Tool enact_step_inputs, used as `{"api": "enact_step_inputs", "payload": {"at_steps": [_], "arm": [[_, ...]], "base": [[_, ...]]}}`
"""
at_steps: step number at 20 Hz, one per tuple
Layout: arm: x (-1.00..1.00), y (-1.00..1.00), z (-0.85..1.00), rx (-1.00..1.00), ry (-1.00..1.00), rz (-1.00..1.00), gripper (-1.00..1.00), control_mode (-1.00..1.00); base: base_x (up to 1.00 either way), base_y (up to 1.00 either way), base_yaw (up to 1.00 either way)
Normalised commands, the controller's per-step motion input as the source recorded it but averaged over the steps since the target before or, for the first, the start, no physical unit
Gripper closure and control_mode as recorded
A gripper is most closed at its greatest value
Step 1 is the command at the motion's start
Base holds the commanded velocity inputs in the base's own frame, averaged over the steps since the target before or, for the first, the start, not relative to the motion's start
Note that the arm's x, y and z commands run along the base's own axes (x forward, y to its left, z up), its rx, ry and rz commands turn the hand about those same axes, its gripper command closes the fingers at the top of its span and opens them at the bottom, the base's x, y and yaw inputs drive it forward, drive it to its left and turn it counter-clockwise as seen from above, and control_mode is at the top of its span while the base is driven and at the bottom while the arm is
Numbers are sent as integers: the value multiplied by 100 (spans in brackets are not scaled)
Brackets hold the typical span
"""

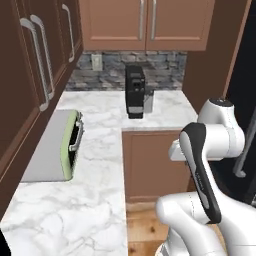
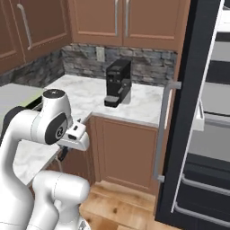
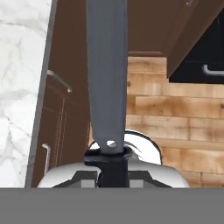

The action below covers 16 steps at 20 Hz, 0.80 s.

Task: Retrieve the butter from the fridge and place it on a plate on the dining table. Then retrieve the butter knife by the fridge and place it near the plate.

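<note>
My gripper (image 3: 107, 174) is shut on the butter knife (image 3: 107, 65). The knife's black handle sits between the fingers and its long grey blade runs straight away from the hand, over brown cabinets and wooden floor. From the right base view, the gripper (image 2: 63, 155) hangs low beside the counter's edge, pointing down. The fridge (image 2: 179, 112) stands at the right, its black door swung open with a long grey bar handle, and grey shelves show inside. A black edge of the fridge (image 1: 246, 95) rises behind the arm. The butter, the plate and the dining table are out of view.
An L-shaped marble counter (image 1: 100, 125) on brown cabinets carries a black coffee machine (image 1: 135, 92) at the back. A grey box with a pale green front (image 1: 70, 145) stands at the left. Wall cabinets hang above. Wooden floor (image 2: 121, 206) lies between counter and fridge.
</note>
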Motion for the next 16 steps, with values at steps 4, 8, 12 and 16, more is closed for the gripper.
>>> {"api": "enact_step_inputs", "payload": {"at_steps": [4,8,12,16], "arm": [[0,0,0,0,0,0,100,100],[0,0,0,0,0,0,100,100],[0,0,0,0,0,0,100,100],[0,0,0,0,0,0,100,100]], "base": [[-92,-18,18],[-100,-44,12],[-100,-41,8],[-100,-25,10]]}}
